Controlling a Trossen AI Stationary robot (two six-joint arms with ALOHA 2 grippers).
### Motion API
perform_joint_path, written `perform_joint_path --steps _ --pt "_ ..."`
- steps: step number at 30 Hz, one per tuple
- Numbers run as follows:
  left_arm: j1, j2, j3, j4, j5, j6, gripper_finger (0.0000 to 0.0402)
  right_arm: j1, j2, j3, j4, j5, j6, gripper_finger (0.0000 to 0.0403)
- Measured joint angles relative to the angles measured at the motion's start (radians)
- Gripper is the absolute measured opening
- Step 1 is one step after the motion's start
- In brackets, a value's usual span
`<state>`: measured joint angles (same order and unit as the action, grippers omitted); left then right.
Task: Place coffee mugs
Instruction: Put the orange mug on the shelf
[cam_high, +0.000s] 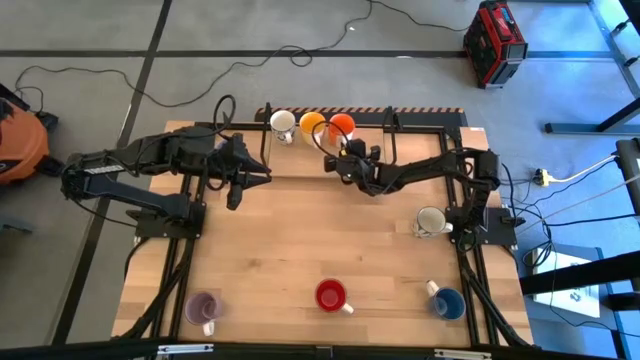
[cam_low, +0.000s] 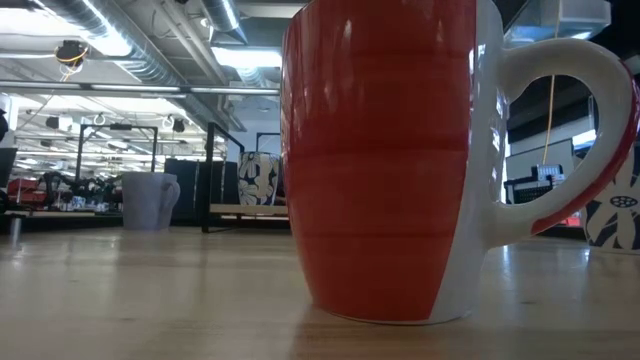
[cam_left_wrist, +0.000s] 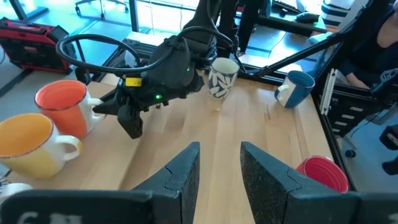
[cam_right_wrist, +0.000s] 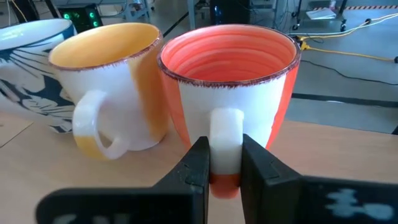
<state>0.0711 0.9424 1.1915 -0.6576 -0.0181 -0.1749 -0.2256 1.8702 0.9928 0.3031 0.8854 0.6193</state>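
Presently: right pincer (cam_right_wrist: 216, 163) clamped on the handle of the orange-red mug (cam_right_wrist: 231, 81), upright at the worktop's (cam_high: 300, 240) far edge, beside the yellow-orange mug (cam_right_wrist: 112, 81). Left pincer (cam_left_wrist: 217, 168) open, empty, waits nearby.

The left gripper (cam_left_wrist: 219, 165) hangs over the wooden counter (cam_left_wrist: 249, 124) with its fingers apart and nothing between them. Ahead, the right gripper (cam_left_wrist: 127, 118) is beside the orange-red mug (cam_left_wrist: 62, 107), with the yellow-orange mug (cam_left_wrist: 28, 146) next to it. A patterned white mug (cam_left_wrist: 222, 77) and the blue mug (cam_left_wrist: 297, 87) stand toward the counter's right edge; the red mug (cam_left_wrist: 323, 174) sits by its near edge.
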Motion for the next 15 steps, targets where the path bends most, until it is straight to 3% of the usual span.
perform_joint_path --steps 8,15 --pt "0.000 0.000 0.000 0.002 0.000 -0.001 0.0110 0.002 0.010 0.000 0.053 -0.033 -0.053 0.0035" --pt "0.000 0.000 0.000 0.002 0.000 -0.001 0.0110 -0.006 0.010 -0.001 0.052 -0.041 -0.051 0.0069"
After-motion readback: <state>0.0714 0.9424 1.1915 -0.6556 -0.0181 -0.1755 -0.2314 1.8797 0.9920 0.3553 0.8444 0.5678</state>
